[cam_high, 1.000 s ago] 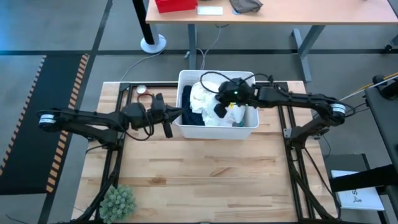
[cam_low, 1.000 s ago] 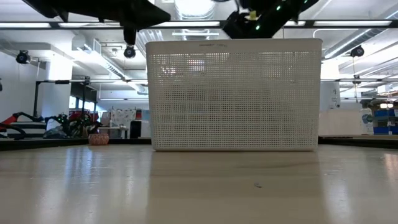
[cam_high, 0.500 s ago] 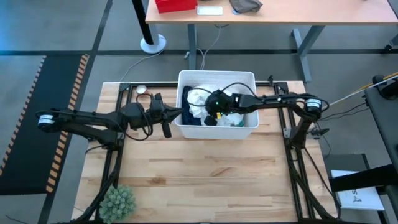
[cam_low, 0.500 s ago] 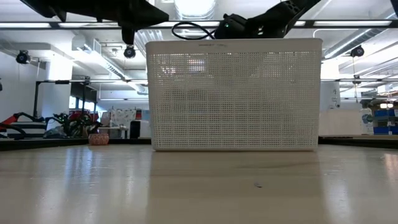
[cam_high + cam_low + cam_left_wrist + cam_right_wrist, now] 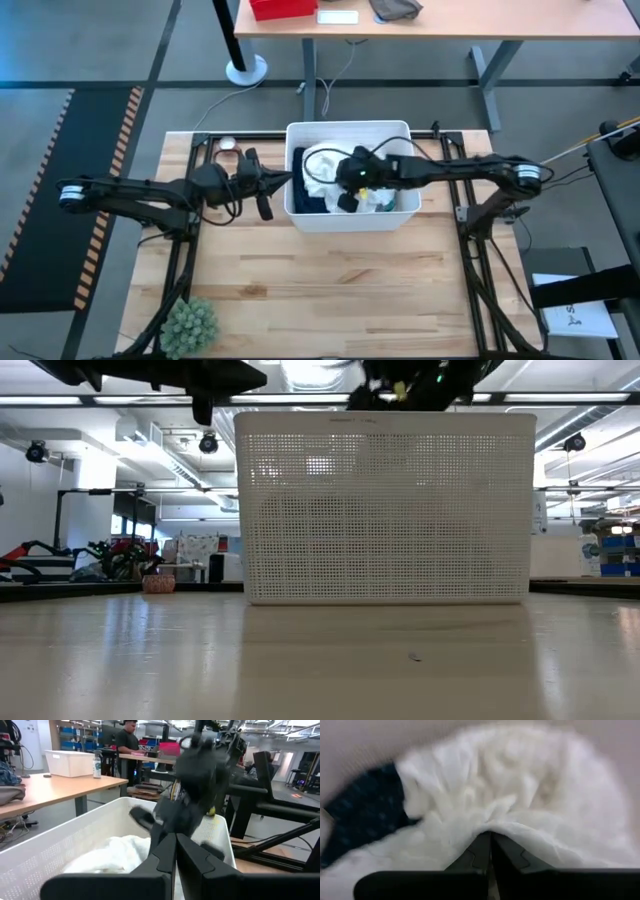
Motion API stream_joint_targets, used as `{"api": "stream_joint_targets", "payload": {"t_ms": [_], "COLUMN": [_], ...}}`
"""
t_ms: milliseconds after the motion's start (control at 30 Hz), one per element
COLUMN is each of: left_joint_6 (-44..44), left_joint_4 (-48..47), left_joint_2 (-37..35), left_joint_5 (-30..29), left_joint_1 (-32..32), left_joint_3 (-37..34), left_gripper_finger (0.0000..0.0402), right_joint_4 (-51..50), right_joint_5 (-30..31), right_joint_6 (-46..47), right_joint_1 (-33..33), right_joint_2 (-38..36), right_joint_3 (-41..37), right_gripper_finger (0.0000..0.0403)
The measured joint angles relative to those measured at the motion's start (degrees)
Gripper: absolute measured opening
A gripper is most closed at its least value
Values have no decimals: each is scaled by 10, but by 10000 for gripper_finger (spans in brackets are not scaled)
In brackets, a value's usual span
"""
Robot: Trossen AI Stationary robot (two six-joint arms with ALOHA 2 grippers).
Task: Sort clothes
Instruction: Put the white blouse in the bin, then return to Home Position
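The white bin [image 5: 400, 222] stands at the table's far middle, and the low view shows its perforated wall [image 5: 385, 510]. In it lie a large white garment [image 5: 322, 165] and a navy patterned garment [image 5: 362, 817]. My right gripper [image 5: 350, 197] reaches down into the bin from the right and is shut on the white garment [image 5: 520, 785]. My left gripper [image 5: 280, 183] is shut and empty, level at the bin's left wall. Its wrist view looks over the rim [image 5: 75, 837] at the white garment [image 5: 112, 857] and my right arm. The other clothes are hidden. My right gripper pinches a fold of the white garment [image 5: 492, 827] between its two shut fingers [image 5: 481, 851]. The fingers slant down into the bin from the table's right side. The garment lies heaped in the bin around the fingertips, slack; one layer or several, I cannot tell.
A green spiky plant [image 5: 190, 322] stands at the table's near left corner. A small round thing [image 5: 229, 144] lies at the far left. Bare wood lies in front of the bin. A desk [image 5: 440, 20] stands beyond the table, and a person [image 5: 126, 740] shows in the room.
My right gripper has gone left and down into the bin, then back a little toward the near edge. The bin has slid toward the near edge and a little right; it stands larger in the low view.
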Motion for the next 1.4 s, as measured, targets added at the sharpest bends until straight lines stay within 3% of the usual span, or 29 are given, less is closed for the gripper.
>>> {"api": "stream_joint_targets", "payload": {"t_ms": [367, 500, 733, 967, 1167, 1300, 1400], "left_joint_6": [6, 6, 24, 30, 41, 38, 37], "left_joint_4": [-32, -72, -69, -105, -128, -164, -167], "left_joint_2": [-35, -54, -82, -117, -134, -149, -159], "left_joint_5": [0, -1, -4, -5, -4, -1, -1], "left_joint_1": [0, 0, 0, 0, 0, -2, -5], "left_joint_3": [0, 0, 0, 0, 0, 0, -2], "left_gripper_finger": [0, 0, 0, 0, 0, 0, 0], "right_joint_4": [-16, -70, -122, -271, -353, -347, -309], "right_joint_5": [9, 78, 92, 235, 306, 290, 221], "right_joint_6": [-42, -63, -76, -19, 49, 79, 61], "right_joint_1": [-1, -1, -1, -2, -8, -23, -32], "right_joint_2": [-132, -193, -272, -330, -362, -397, -417], "right_joint_3": [1, 1, 2, -7, -72, -131, -154], "right_gripper_finger": [0, 0, 0, 0, 0, 0, 0]}}
